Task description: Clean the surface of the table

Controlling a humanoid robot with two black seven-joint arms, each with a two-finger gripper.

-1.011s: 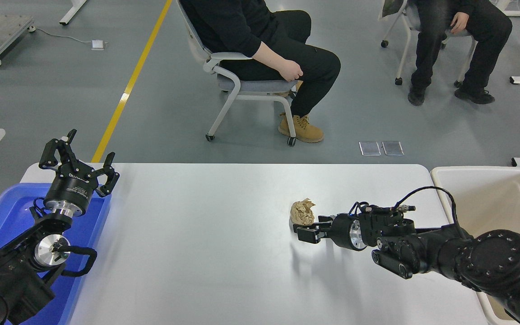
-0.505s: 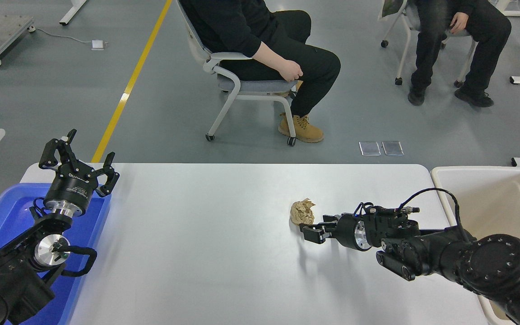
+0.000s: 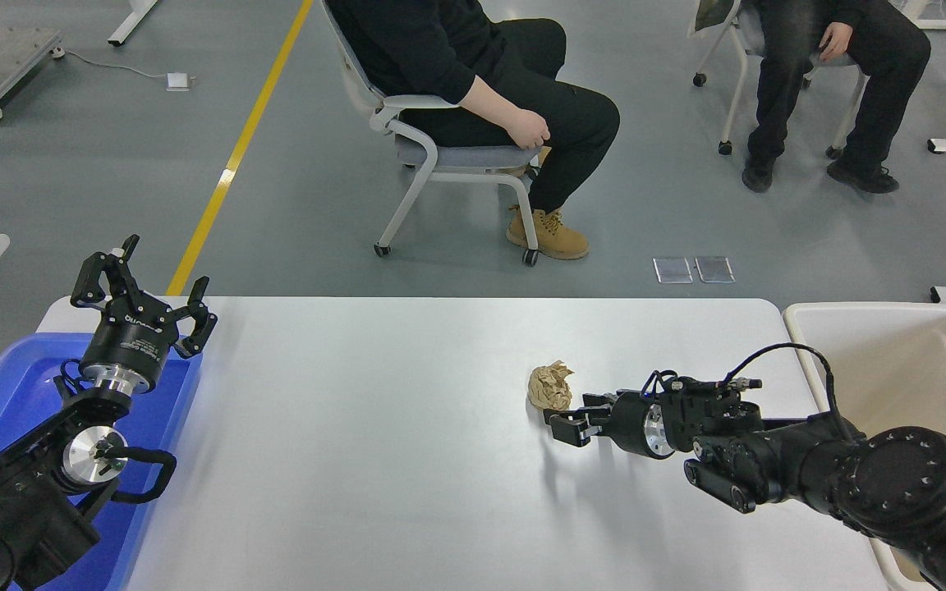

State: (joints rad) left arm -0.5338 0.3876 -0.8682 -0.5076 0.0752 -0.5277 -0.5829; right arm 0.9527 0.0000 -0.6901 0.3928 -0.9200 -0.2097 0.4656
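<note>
The white table surface [image 3: 374,427] fills the middle of the head view. A crumpled tan paper ball [image 3: 549,386] lies on it right of centre. My right gripper [image 3: 565,419] is open, low over the table, just right of and in front of the ball, with the far finger close to the ball's side. It holds nothing. My left gripper [image 3: 140,287] is open and parked pointing level toward the far side at the lower left over the blue tray.
A blue plastic tray [image 3: 5,394] sits at the table's left end. A beige rectangular bin [image 3: 892,361] stands off the right end. Two people sit on chairs beyond the far edge, one [image 3: 481,82] at centre, one [image 3: 834,57] at right.
My right gripper has shifted slightly right and nearer, away from the ball's near side. The ball and left arm have not moved.
</note>
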